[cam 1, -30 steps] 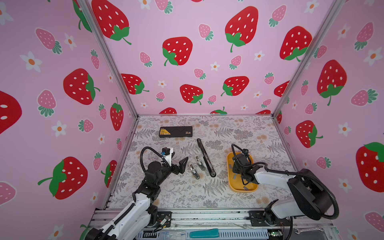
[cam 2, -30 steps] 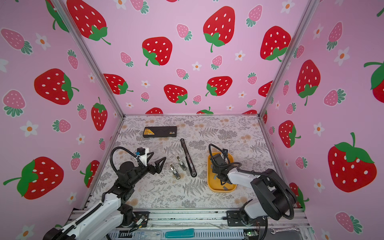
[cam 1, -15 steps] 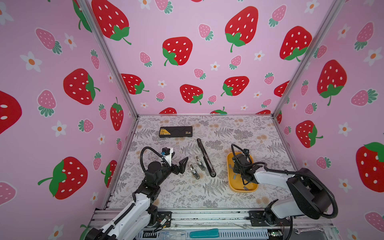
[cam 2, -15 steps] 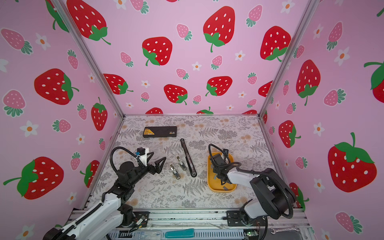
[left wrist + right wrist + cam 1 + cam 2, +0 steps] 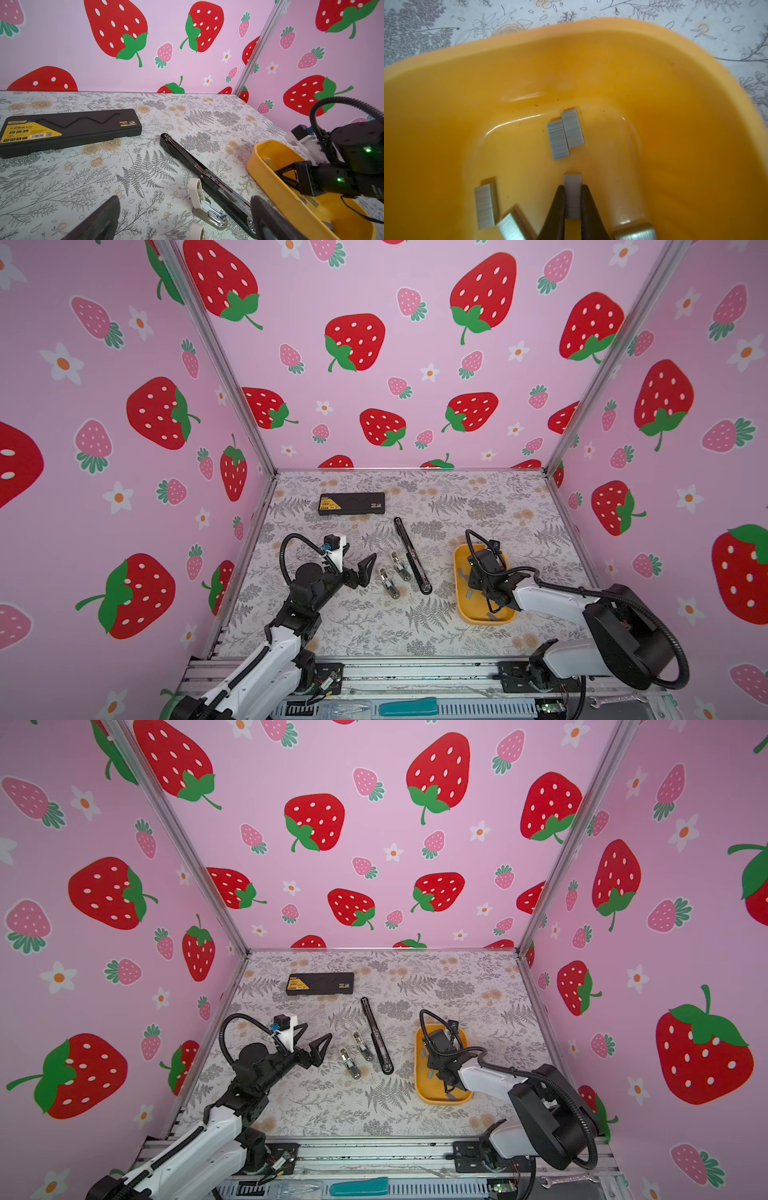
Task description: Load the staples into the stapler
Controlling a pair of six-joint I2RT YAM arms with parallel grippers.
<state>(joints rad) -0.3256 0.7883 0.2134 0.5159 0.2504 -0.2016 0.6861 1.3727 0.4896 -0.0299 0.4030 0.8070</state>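
Strawberry-print walls [image 5: 415, 290], fern-patterned surface [image 5: 478, 506]. Yellow tray [image 5: 458, 593], right side, holds the staples [image 5: 557, 140], loose grey strips. Right gripper [image 5: 572, 188]: inside the tray, pinched tight on one strip [image 5: 572, 180], whose long axis runs along the fingers. Black stapler [image 5: 411, 556]: left of the tray, long axis near-to-far, two small staplers [image 5: 388, 583] beside it. Left gripper [image 5: 318, 1031]: spread wide, empty, nearer the black stapler — likely the steadying arm.

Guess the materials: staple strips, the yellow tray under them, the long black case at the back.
The staple strips: metal by the look, grey brushed sheen with fine lines across. The yellow tray: likely moulded plastic, glossy, with soft highlights and rounded rim. The black case: probably matt plastic, dull even surface, printed yellow label; not certain.
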